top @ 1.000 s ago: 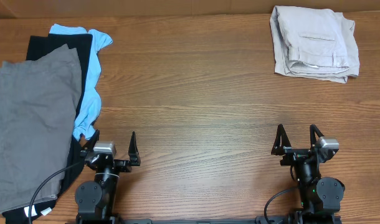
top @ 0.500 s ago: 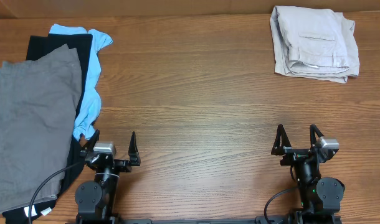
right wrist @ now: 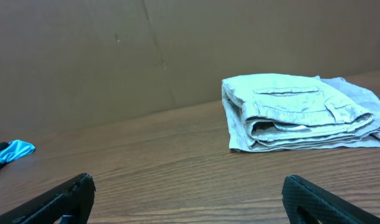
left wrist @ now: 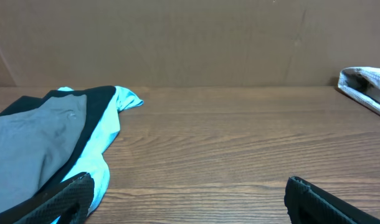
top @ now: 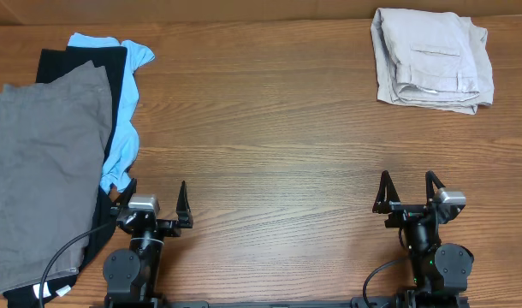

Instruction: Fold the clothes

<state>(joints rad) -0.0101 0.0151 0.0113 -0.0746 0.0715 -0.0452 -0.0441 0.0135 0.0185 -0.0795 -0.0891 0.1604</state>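
The pale beige shorts (top: 430, 58) lie folded into a compact bundle at the far right of the table; they also show in the right wrist view (right wrist: 299, 112) and at the edge of the left wrist view (left wrist: 368, 87). My left gripper (top: 153, 198) is open and empty near the front edge, left of centre, with its fingers wide apart in its wrist view (left wrist: 190, 199). My right gripper (top: 408, 190) is open and empty near the front edge at the right, far in front of the beige shorts (right wrist: 189, 196).
A pile at the left holds darker grey shorts (top: 43, 167), a light blue garment (top: 124, 111) and a black garment (top: 77, 60). The blue garment's edge lies close to my left gripper's left finger (left wrist: 99, 155). A brown wall (left wrist: 177, 37) backs the table.
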